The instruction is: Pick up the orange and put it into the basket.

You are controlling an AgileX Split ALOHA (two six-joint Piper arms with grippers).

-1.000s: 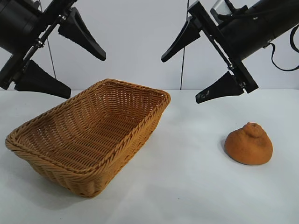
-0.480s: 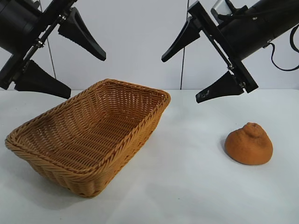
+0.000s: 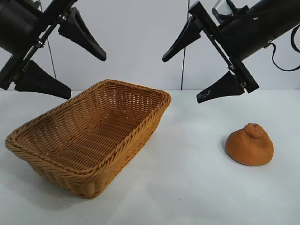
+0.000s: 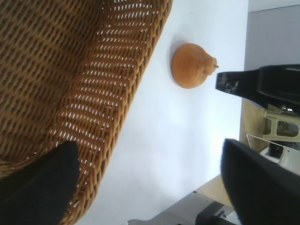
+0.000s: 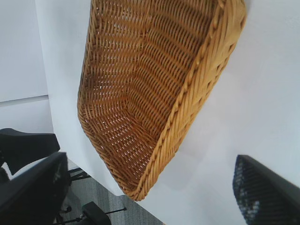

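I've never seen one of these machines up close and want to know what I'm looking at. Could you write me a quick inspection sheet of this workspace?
Surface: white table, bare apart from the two things below.
Job's things: the orange sits on the table at the right, knob up, apart from the basket; the basket stands at the left with nothing in it.
Clutter: nothing seen.
Grippers: left gripper open, raised above the basket's left end, holding nothing; right gripper open, raised above the table between basket and orange, holding nothing.
Cables: a black cable loops behind the right arm.
Surroundings: pale wall panels behind the table.
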